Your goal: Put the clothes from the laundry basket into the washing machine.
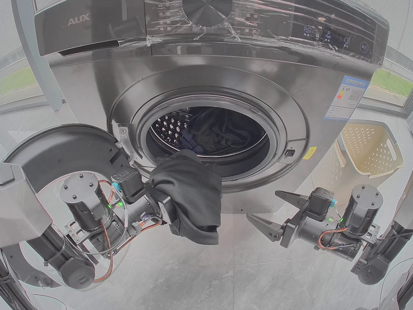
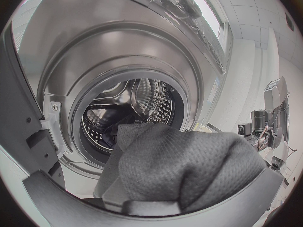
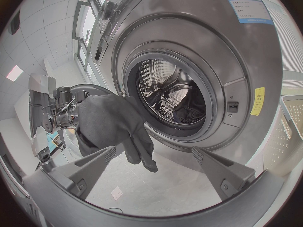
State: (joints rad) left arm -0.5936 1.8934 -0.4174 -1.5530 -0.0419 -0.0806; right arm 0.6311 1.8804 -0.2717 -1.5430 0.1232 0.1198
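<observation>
Left claw (image 1: 168, 208): closed on a dark garment (image 1: 191, 194), which is draped over it so that its tips are covered. It is held just in front of the lower left rim of the drum opening (image 1: 206, 139).
Right claw (image 1: 263, 205): spread wide with nothing in it, and kept low to the right of the opening, well apart from the garment.
Step in hand: judged to be the feeding of the garment through the opening.
Doing it well: the claw is best raised above the lip and pushed deep into the drum before it is released. The hanging fold should be carried inside too, so that nothing is left over the rim or caught on the seal.
Garment: matt black with a fine knitted weave, bunched over the claw. One limp fold hangs down above the floor (image 1: 215, 272).
Drum contents: other dark clothes (image 1: 221, 130) are seen lying inside.
Door (image 1: 56, 151): swung open to the left, beside the left arm.
Washing machine (image 1: 266, 82): a grey front loader.
Laundry basket (image 1: 372, 151): pale and perforated, set to the right of the machine.
</observation>
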